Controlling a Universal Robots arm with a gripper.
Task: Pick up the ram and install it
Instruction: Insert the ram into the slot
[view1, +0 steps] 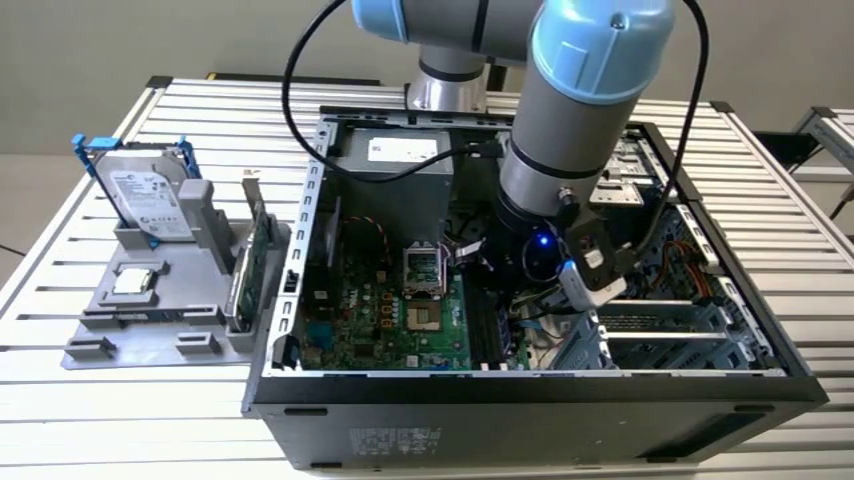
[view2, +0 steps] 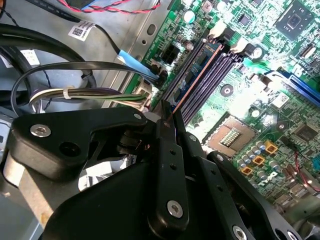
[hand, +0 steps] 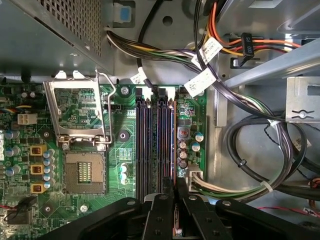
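The ram (view2: 197, 77) shows edge-on as a thin brown-edged strip, standing in the outermost of the memory slots (view2: 210, 82) on the green motherboard (view2: 280, 75). My gripper (view2: 167, 120) is shut on the ram's middle, its black fingers (view2: 172, 155) pinched on either side of it. In the first wrist view the ram (hand: 173, 145) runs along the slots (hand: 150, 145) beside the CPU socket (hand: 85, 172), with my gripper (hand: 175, 189) at its middle. In the exterior view the arm's wrist (view1: 534, 250) reaches down into the open computer case (view1: 534, 385).
Thick cable bundles (hand: 250, 165) and a white connector (hand: 194, 176) lie close beside the slots. The power supply (hand: 50, 30) sits beyond the socket. Outside the case, a grey holder (view1: 147, 320) carries a hard drive (view1: 144, 195) and a green card (view1: 254, 260).
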